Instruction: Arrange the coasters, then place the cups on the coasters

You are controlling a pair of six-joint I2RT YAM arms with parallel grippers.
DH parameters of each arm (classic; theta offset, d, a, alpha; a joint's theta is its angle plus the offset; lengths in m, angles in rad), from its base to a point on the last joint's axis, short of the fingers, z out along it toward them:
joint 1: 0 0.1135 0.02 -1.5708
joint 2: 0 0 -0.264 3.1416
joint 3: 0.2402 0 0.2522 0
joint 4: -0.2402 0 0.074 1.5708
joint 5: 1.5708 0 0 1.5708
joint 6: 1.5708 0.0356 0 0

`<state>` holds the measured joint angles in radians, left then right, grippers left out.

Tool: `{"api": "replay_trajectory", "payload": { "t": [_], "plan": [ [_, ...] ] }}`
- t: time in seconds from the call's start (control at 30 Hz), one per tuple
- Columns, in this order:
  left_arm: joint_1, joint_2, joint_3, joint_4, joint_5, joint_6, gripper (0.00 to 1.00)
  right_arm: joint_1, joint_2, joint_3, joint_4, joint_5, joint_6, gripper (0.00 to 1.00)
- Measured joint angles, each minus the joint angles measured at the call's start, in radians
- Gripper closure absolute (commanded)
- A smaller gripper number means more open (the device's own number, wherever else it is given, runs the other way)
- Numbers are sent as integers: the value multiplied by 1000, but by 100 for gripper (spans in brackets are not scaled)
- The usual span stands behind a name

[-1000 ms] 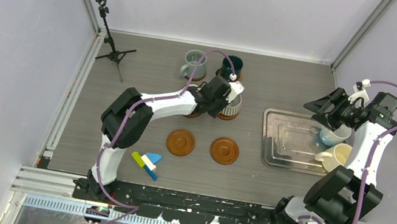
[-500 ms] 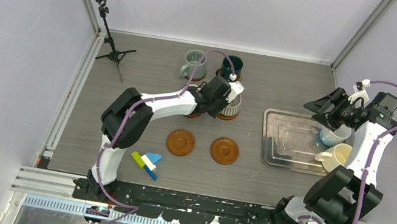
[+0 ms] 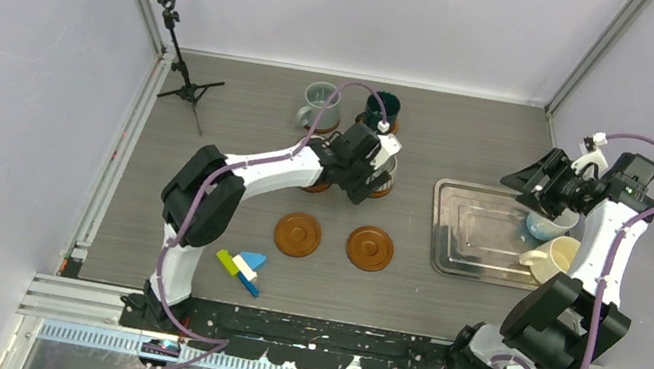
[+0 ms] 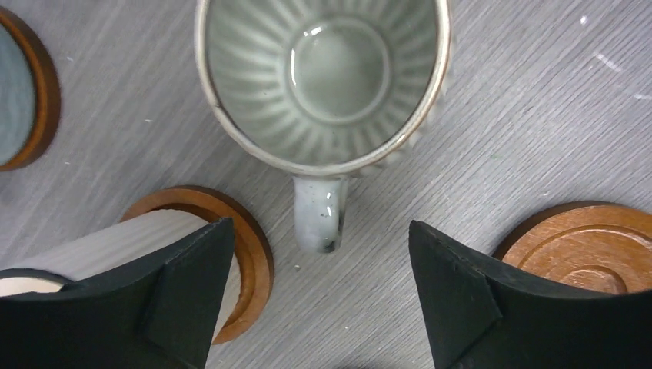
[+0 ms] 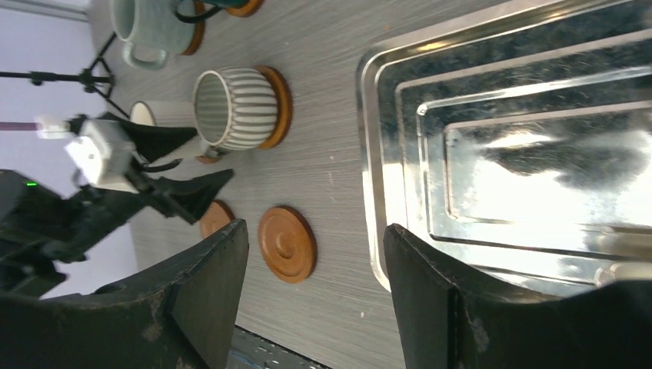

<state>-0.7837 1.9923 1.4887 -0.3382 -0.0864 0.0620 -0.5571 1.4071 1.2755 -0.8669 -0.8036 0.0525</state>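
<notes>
The ribbed grey-beige cup (image 4: 327,77) stands upright on a coaster (image 5: 280,106). Its handle (image 4: 317,221) points between the open jaws of my left gripper (image 4: 321,228), which touch nothing. From above, the left gripper (image 3: 370,167) hides most of this cup (image 3: 389,177). Beside it a white cup (image 4: 131,234) sits on a coaster (image 4: 250,261). At the back, the grey-blue cup (image 3: 320,105) and the dark green cup (image 3: 382,110) also stand on coasters. Two bare coasters (image 3: 298,235) (image 3: 369,249) lie in front. My right gripper (image 3: 534,184) hangs open and empty above the tray, near a white cup (image 3: 549,224) and a cream cup (image 3: 554,257).
The steel tray (image 3: 477,233) lies at the right with the two cups at its right end. Small coloured blocks (image 3: 241,269) sit near the front left. A microphone tripod (image 3: 181,78) stands at the back left corner. Walls close in on both sides.
My left gripper has opened and let go of the ribbed cup's handle, and the cup stays on its coaster. The right arm has barely moved.
</notes>
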Motion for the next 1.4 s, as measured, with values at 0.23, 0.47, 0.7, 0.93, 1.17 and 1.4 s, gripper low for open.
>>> {"api": "replay_trajectory", "payload": {
  "t": [0.23, 0.47, 0.7, 0.93, 1.17, 1.4],
  "plan": [
    [1, -61, 90, -49, 8, 5, 8, 10, 11, 51, -71, 148, -130, 30],
    [-5, -113, 154, -74, 31, 16, 7, 19, 72, 79, -91, 369, -255, 31],
    [-37, -117, 150, -102, 39, 16, 6, 18, 24, -106, -72, 535, -312, 35],
    [-97, -115, 151, -140, 80, 24, 5, 17, -6, -131, -108, 573, -619, 44],
    [-114, -83, 195, -189, 125, 25, 4, 17, -41, -121, -145, 605, -1140, 41],
    [-111, -76, 214, -214, 144, 25, 3, 18, 18, -121, -166, 626, -1428, 40]
  ]
}}
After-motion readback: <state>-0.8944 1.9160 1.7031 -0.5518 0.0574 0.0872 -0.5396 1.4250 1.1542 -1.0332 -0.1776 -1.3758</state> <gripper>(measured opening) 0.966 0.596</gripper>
